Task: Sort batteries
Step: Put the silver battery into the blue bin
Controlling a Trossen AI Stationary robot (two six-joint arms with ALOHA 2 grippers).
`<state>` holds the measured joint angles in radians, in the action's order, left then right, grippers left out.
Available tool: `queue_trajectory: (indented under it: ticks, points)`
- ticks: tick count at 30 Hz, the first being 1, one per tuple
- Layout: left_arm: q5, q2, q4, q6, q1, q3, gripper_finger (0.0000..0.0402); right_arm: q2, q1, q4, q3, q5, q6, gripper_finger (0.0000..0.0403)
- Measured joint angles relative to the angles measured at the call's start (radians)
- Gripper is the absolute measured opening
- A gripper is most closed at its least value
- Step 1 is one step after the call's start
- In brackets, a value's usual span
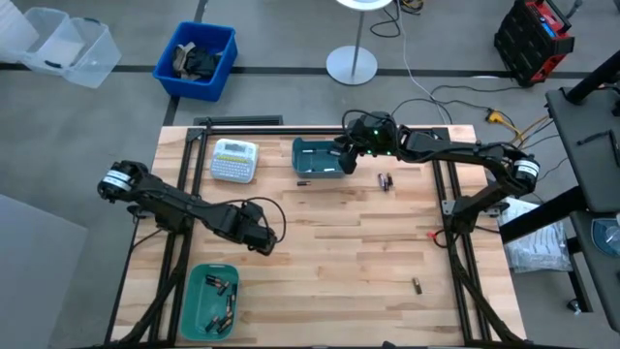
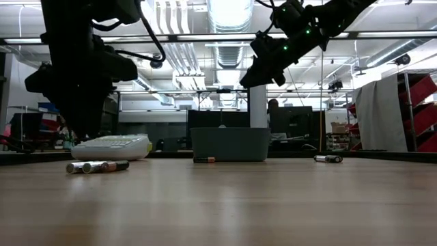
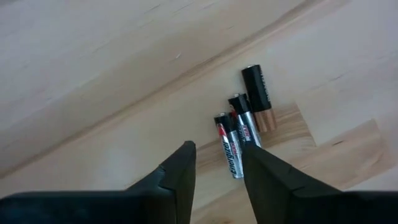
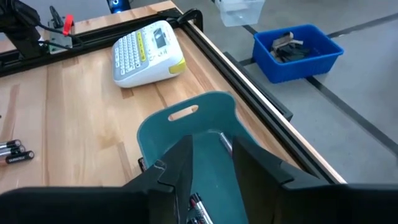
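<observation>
Three batteries [image 3: 239, 127] lie side by side on the wooden table, two silver-and-red and one black-and-copper. My left gripper [image 3: 219, 163] hangs open just short of them, left of the table's middle [image 1: 263, 240]. My right gripper [image 4: 214, 158] is open above the far teal bin [image 4: 186, 124], with nothing between its fingers. A few batteries [image 4: 198, 205] lie in that bin. More loose batteries lie right of the bin [image 1: 386, 180], in front of it [image 1: 302, 182] and near the front right [image 1: 417, 285].
A second teal bin [image 1: 199, 281] holding several batteries stands at the near left. The white label-maker [image 1: 234, 160] sits left of the far bin. A blue bin [image 1: 199, 58] and clear tubs stand on the floor beyond the far edge.
</observation>
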<state>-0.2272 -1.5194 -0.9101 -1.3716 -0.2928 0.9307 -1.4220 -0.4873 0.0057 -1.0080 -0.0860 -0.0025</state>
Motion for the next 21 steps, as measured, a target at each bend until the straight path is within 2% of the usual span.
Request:
queue_trajectory:
  ticks: [21]
  points:
    - [-0.018, -0.004, 0.037, -0.002, 0.0, -0.01, 0.0114, 0.0, 0.0, 0.006, 0.0, 0.0, -0.011, 0.0085]
